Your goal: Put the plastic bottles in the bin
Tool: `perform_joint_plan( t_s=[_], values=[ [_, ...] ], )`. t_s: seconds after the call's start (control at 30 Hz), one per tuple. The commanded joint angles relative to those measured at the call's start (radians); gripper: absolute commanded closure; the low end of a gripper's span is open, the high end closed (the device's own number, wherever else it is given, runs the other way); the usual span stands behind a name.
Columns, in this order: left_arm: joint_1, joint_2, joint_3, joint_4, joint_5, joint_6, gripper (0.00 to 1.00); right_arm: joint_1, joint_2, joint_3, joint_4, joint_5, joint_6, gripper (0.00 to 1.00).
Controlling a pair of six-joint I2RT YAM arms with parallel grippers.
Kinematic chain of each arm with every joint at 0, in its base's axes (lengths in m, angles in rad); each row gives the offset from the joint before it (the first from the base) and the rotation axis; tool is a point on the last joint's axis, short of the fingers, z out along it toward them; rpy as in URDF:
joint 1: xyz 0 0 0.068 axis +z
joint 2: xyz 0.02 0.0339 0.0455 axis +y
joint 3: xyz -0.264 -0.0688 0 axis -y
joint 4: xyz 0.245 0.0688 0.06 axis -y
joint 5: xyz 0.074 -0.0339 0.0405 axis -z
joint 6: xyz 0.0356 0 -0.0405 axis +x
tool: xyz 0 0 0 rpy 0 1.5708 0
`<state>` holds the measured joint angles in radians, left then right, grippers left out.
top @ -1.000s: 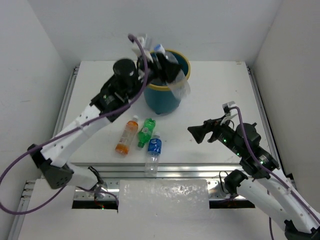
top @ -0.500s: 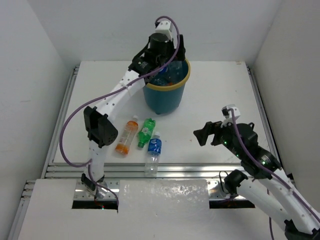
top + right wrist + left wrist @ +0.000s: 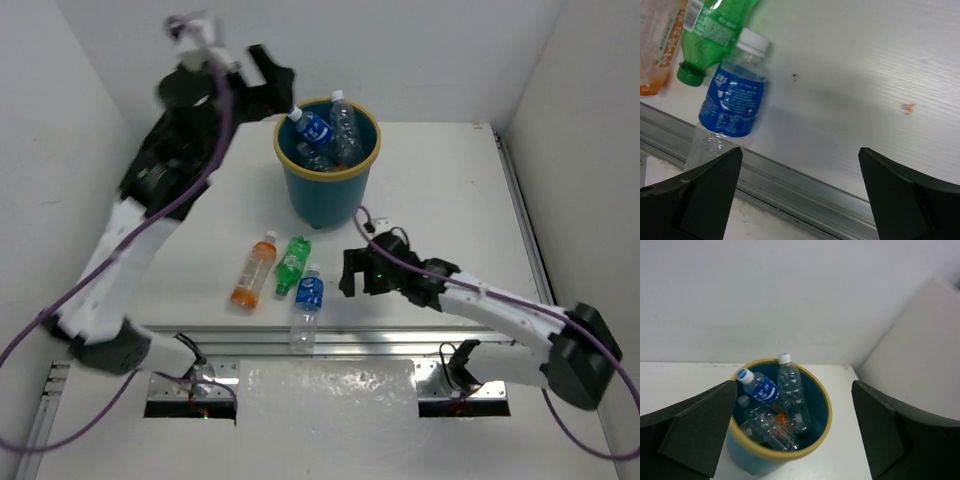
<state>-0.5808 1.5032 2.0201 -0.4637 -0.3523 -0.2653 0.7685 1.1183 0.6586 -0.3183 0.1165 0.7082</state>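
Note:
The teal bin (image 3: 325, 195) with a yellow rim (image 3: 807, 447) stands at the back middle of the table. Several plastic bottles lie inside it, among them a blue-labelled one (image 3: 312, 127) (image 3: 760, 388) and a clear one (image 3: 345, 125) (image 3: 792, 400). My left gripper (image 3: 272, 85) (image 3: 794, 385) hangs open and empty, high up and to the left of the bin. On the table lie an orange bottle (image 3: 253, 270) (image 3: 657, 45), a green bottle (image 3: 293, 263) (image 3: 715, 25) and a blue-labelled bottle (image 3: 308, 300) (image 3: 732, 97). My right gripper (image 3: 352, 275) (image 3: 800, 150) is low and open, just right of that blue bottle, holding nothing.
A metal rail (image 3: 330, 340) (image 3: 805, 195) runs along the table's front edge, close under the blue-labelled bottle's base. White walls (image 3: 80, 120) enclose the table on the left, back and right.
My left gripper opened over the bin, left a bottle in it, then rose up and to the left. My right arm swung left and down towards the three bottles on the table.

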Motion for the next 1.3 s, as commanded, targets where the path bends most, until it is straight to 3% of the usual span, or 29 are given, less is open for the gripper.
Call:
perform_joint_plan(
  t_s=[0.0, 0.07, 0.2, 0.37, 0.5, 0.67, 0.7, 0.73, 0.77, 0.87, 0.93, 1.0, 1.1, 1.23, 1.27],
  values=[
    [0.002, -0.318, -0.186, -0.07, -0.125, -0.063, 0.03, 0.141, 0.151, 0.094, 0.105, 0.175, 0.166, 0.01],
    [0.002, -0.438, -0.384, -0.076, -0.131, -0.086, 0.02, 0.242, 0.219, 0.139, 0.11, 0.268, 0.22, 0.01],
    [0.001, -0.658, -0.609, -0.122, -0.116, -0.121, 0.02, 0.368, 0.38, 0.257, 0.029, 0.397, 0.335, 0.01],
    [0.001, -0.676, -0.75, -0.208, -0.071, -0.12, 0.02, 0.417, 0.546, 0.351, -0.008, 0.374, 0.381, 0.01],
    [0.001, -0.693, -0.819, -0.207, -0.022, -0.117, 0.02, 0.417, 0.569, 0.302, -0.021, 0.391, 0.453, 0.02],
    [0.001, -0.715, -0.877, -0.181, 0.042, -0.111, 0.02, 0.417, 0.509, 0.153, 0.068, 0.342, 0.456, 0.16],
    [0.001, -0.715, -0.888, -0.179, 0.056, -0.111, 0.02, 0.417, 0.491, 0.104, 0.085, 0.335, 0.459, 0.28],
    [0.001, -0.715, -0.888, -0.179, 0.064, -0.111, 0.02, 0.417, 0.465, 0.075, 0.096, 0.336, 0.458, 0.28],
    [0.001, -0.718, -0.896, -0.176, 0.075, -0.112, 0.02, 0.417, 0.434, 0.043, 0.107, 0.339, 0.459, 0.41],
    [-0.001, -0.725, -0.922, -0.139, 0.168, -0.132, 0.02, 0.417, 0.246, -0.086, 0.116, 0.388, 0.458, 0.6],
    [0.001, -0.742, -0.974, -0.089, 0.314, -0.169, 0.02, 0.417, 0.05, -0.179, 0.134, 0.414, 0.407, 0.64],
    [0.001, -0.755, -1.024, 0.029, 0.445, -0.218, 0.02, 0.417, -0.094, -0.233, 0.171, 0.436, 0.305, 0.69],
    [0.001, -0.762, -1.196, 0.326, 0.723, -0.316, 0.0, 0.407, -0.451, -0.303, 0.199, 0.457, 0.119, 0.71],
    [-0.04, -0.75, -1.362, 0.748, 0.9, -0.443, 0.0, 0.396, -0.629, -0.237, 0.202, 0.362, -0.076, 0.79],
    [-0.091, -0.721, -1.368, 0.781, 0.897, -0.446, 0.0, 0.396, -0.637, -0.216, 0.2, 0.318, -0.137, 0.78]
  ],
)
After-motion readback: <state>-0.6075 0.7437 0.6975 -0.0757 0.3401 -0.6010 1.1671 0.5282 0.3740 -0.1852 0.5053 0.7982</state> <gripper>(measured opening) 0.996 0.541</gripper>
